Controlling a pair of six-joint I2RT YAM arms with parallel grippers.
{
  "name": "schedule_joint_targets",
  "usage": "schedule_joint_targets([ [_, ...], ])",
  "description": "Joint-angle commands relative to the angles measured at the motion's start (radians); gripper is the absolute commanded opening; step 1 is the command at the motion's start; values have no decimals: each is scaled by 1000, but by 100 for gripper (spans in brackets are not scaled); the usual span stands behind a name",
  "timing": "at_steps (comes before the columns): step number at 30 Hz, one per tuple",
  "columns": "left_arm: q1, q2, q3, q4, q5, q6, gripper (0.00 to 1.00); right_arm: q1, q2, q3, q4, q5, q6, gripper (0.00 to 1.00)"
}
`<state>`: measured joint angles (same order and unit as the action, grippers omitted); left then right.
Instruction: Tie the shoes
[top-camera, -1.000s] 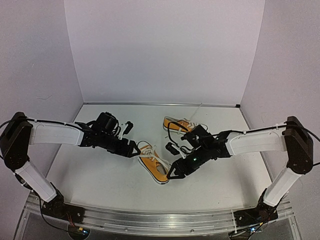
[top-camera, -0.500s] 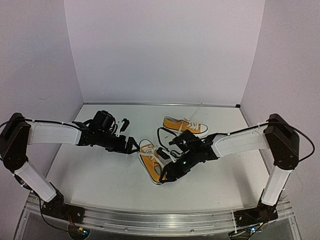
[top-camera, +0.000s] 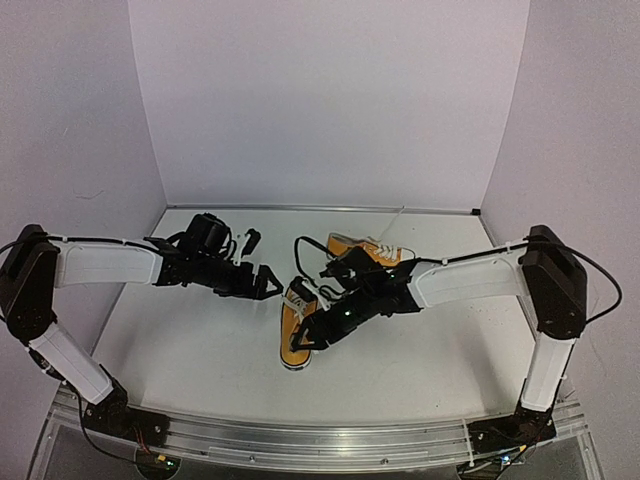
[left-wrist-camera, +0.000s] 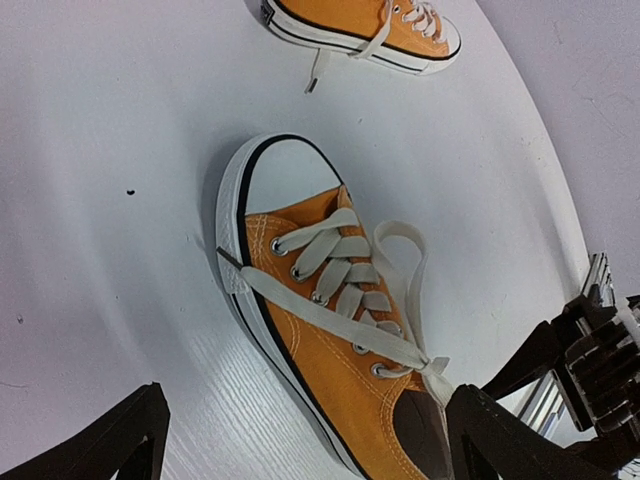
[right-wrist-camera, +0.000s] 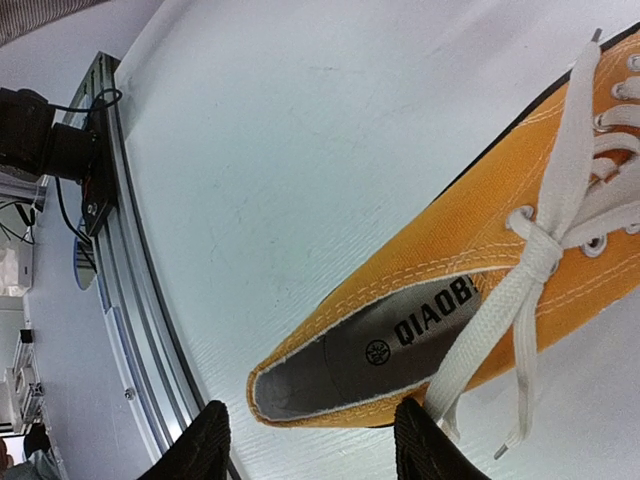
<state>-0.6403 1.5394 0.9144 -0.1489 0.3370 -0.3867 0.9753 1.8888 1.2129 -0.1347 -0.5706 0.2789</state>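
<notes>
Both my pincers stand open, empty. The near shoe (top-camera: 296, 328) has turned; my right pincer (right-wrist-camera: 312, 410) has followed over its heel, my left pincer (left-wrist-camera: 305, 395) has spread wide beside it. Laces (left-wrist-camera: 340, 320) crossed, knotted; far shoe (top-camera: 368, 250) beyond.

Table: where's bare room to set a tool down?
Free: front strip of table between near shoe and rail; back-right corner past far shoe. Crowded: centre, left hand and right hand at near shoe.
</notes>
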Motion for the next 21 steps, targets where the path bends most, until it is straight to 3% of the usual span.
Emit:
schedule_joint_targets([
  [1,5,-32,30,4,-21,-20,100,-12,-137,-54,20,68,29,56],
  [4,6,-59,43,-51,-70,-26,100,-21,-206,-99,22,101,45,59],
  [12,14,-181,15,-81,-173,-59,100,-149,-474,-296,84,219,121,95],
  [21,15,-139,-90,-15,-165,-115,100,-204,-618,-509,129,286,186,98],
])
